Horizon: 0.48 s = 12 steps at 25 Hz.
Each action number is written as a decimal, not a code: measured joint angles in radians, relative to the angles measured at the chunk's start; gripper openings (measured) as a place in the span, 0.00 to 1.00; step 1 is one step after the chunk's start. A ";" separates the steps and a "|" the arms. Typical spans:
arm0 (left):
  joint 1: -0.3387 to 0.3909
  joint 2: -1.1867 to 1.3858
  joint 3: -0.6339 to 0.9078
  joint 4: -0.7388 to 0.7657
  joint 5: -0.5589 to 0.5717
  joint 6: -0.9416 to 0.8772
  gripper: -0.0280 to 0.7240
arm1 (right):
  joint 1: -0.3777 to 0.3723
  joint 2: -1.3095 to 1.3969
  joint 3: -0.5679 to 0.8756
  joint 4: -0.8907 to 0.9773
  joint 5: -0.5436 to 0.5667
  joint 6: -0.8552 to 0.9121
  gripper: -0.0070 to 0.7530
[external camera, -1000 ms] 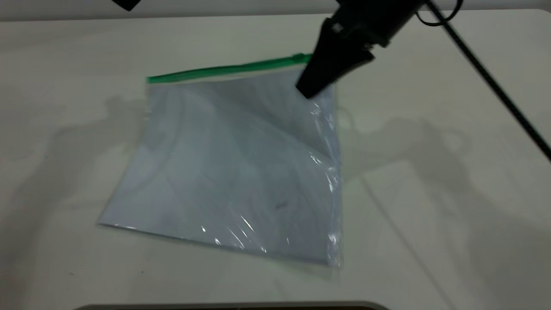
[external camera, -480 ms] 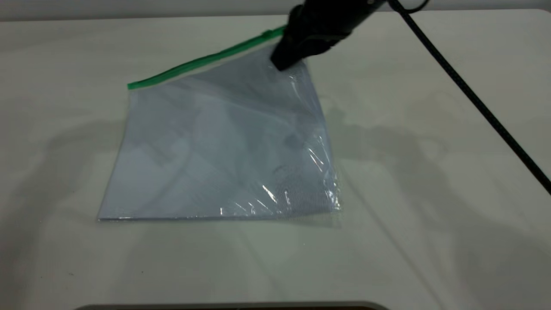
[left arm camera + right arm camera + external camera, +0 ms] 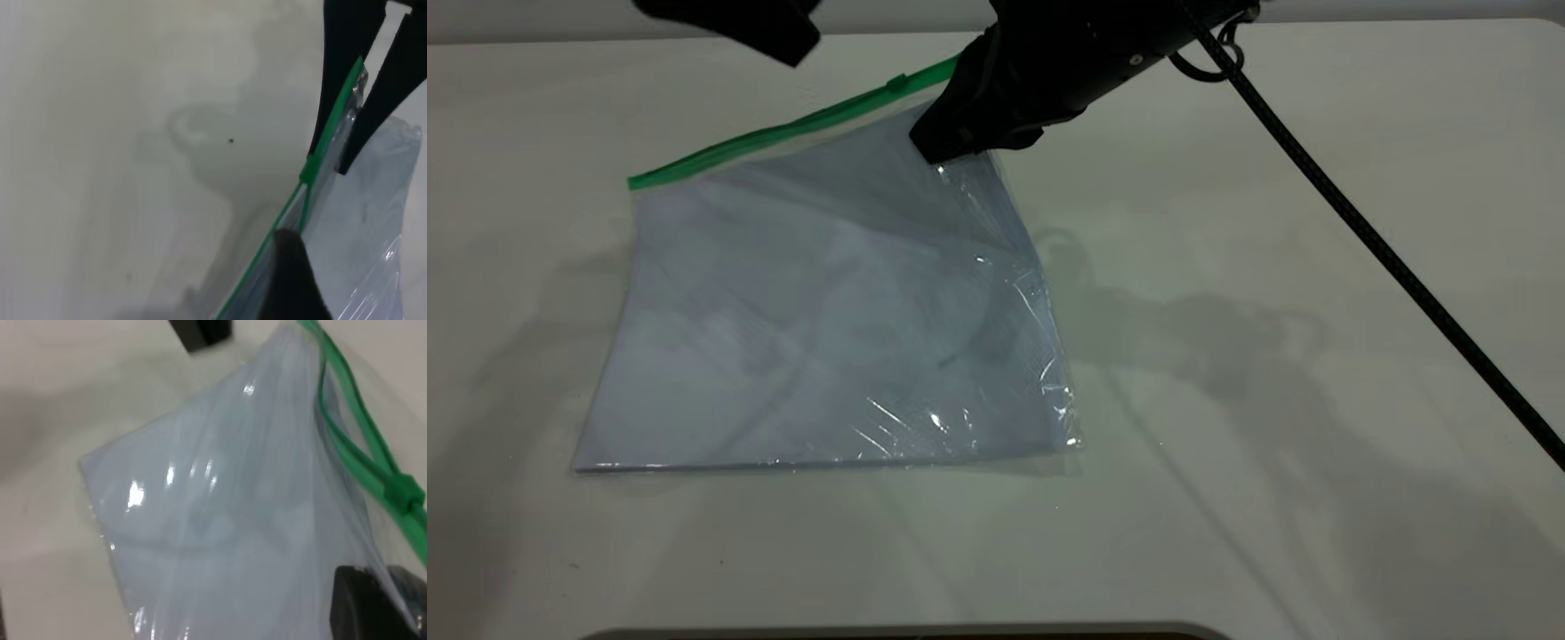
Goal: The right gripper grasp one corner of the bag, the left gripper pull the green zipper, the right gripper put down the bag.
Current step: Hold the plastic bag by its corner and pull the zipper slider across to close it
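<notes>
The bag (image 3: 809, 311), a clear crinkly pouch with white sheets inside, rests on the table on its near edge. Its far right corner is held up by my right gripper (image 3: 938, 147), which is shut on the plastic just below the green zipper (image 3: 774, 135). The small slider tab (image 3: 895, 84) sits on the strip close to that held corner. In the right wrist view the right gripper (image 3: 393, 587) pinches the bag (image 3: 220, 520) near the slider (image 3: 403, 492). My left gripper (image 3: 783, 40) hovers above the far left, short of the slider (image 3: 309, 170).
The white table (image 3: 1316, 444) runs wide on the right and in front of the bag. The right arm's black braided cable (image 3: 1405, 276) slants across the right side. A dark rounded edge (image 3: 907, 633) lies along the near border.
The right gripper has carried the bag's corner leftward and the whole bag has slid left with it. The left gripper has come into view at the top left.
</notes>
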State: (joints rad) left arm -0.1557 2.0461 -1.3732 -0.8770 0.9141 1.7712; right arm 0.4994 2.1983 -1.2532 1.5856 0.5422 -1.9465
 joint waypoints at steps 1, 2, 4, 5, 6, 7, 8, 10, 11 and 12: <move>-0.006 0.005 0.000 0.000 0.003 0.010 0.79 | 0.000 0.000 0.002 0.000 0.015 -0.009 0.05; -0.013 0.010 0.000 0.000 0.004 0.021 0.79 | 0.000 0.000 0.002 0.002 0.030 -0.013 0.05; -0.029 0.010 0.000 -0.001 0.004 0.037 0.79 | 0.000 0.000 0.002 0.002 0.057 -0.019 0.05; -0.037 0.010 0.000 -0.002 0.004 0.047 0.79 | 0.000 0.000 0.002 0.002 0.067 -0.019 0.05; -0.044 0.010 0.000 -0.004 0.004 0.052 0.79 | 0.000 0.000 0.002 0.000 0.078 -0.020 0.05; -0.052 0.010 0.000 -0.004 0.004 0.056 0.79 | 0.000 0.000 0.002 -0.004 0.092 -0.020 0.05; -0.059 0.010 0.000 -0.004 0.004 0.059 0.79 | 0.000 0.000 0.002 -0.008 0.104 -0.021 0.05; -0.069 0.010 0.000 -0.004 0.004 0.060 0.79 | 0.000 0.000 0.002 -0.014 0.138 -0.021 0.05; -0.074 0.010 0.000 -0.004 0.004 0.061 0.79 | 0.000 0.000 0.002 -0.020 0.155 -0.021 0.05; -0.077 0.010 0.000 -0.004 0.004 0.061 0.79 | 0.000 0.000 0.002 -0.025 0.170 -0.021 0.05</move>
State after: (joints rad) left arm -0.2323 2.0562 -1.3732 -0.8812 0.9178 1.8326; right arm 0.4994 2.1983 -1.2508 1.5611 0.7119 -1.9677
